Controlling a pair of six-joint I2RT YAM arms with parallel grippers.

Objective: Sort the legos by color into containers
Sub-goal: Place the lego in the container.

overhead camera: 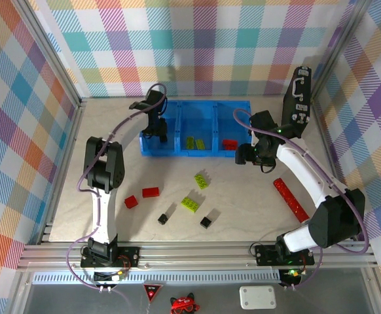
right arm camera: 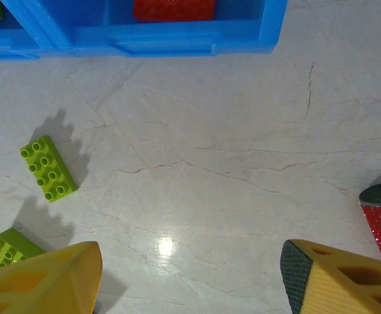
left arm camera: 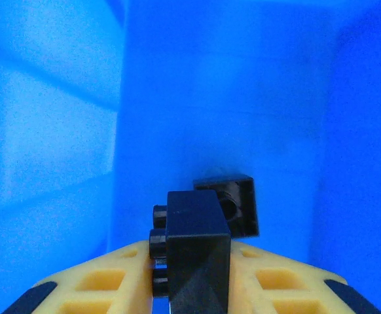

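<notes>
Presently, item by item.

1. Blue bin (overhead camera: 207, 103): three joined compartments, at twelve o'clock on the table (overhead camera: 249, 212), long side running nine to three.
2. Left gripper (overhead camera: 154, 134): inside the bin's nine-o'clock compartment. From its own wrist camera, the gripper (left arm camera: 194, 278) has its yellow fingers (left arm camera: 105, 284) pinching a black brick (left arm camera: 197, 242), with the studs toward nine o'clock in that view.
3. Second black brick (left arm camera: 233, 204): on the compartment floor just past the held one, at its one o'clock. Whether the two touch cannot be told.
4. Middle compartment: pair of lime bricks (overhead camera: 190, 142), side by side.
5. Three-o'clock compartment: one red brick (overhead camera: 230, 144), near the front wall.
6. Right gripper (overhead camera: 248, 156): just off the bin's five-o'clock corner, over bare table, jaws spread wide with nothing between them.
7. Loose on the table:
   - Long red brick (overhead camera: 150, 191) and small red brick (overhead camera: 131, 202), at eight o'clock.
   - Left loose black brick (overhead camera: 163, 218) and right loose black brick (overhead camera: 206, 222), at six.
   - Upper lime brick (overhead camera: 201, 179) and lower lime brick (overhead camera: 190, 203), near centre.
8. Red strip (overhead camera: 290, 199): at four o'clock, lying slantwise.
9. Black case (overhead camera: 298, 98): at two o'clock, by the wall.
</notes>
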